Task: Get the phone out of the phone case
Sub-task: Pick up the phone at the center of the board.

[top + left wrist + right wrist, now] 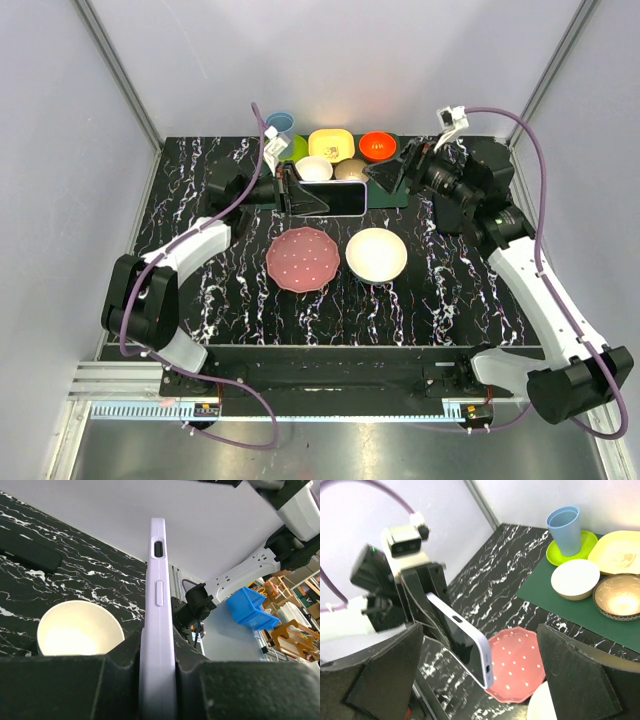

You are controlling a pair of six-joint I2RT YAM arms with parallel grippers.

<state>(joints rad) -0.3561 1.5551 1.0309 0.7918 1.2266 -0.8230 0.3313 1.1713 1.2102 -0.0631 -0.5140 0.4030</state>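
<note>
The phone (pixel 335 199), its dark screen glossy, is held on edge above the table just behind the pink plate, inside the pale lavender phone case (pixel 159 605). My left gripper (pixel 158 680) is shut on the case's left end, with the fingers pressed on both flat faces. In the right wrist view the phone (pixel 465 653) slants down toward the camera, with the case's rim (pixel 467 631) around it. My right gripper (pixel 480 680) is open at the phone's free right end. Its fingers (pixel 385 675) stand wide on either side without touching it.
A pink dotted plate (pixel 302 259) and a white bowl (pixel 376 254) sit below the phone. Behind it, a green mat (pixel 560 605) holds a blue cup (pixel 279 124), a yellow dish (pixel 331 144), an orange bowl (pixel 378 146) and two small bowls (pixel 314 168).
</note>
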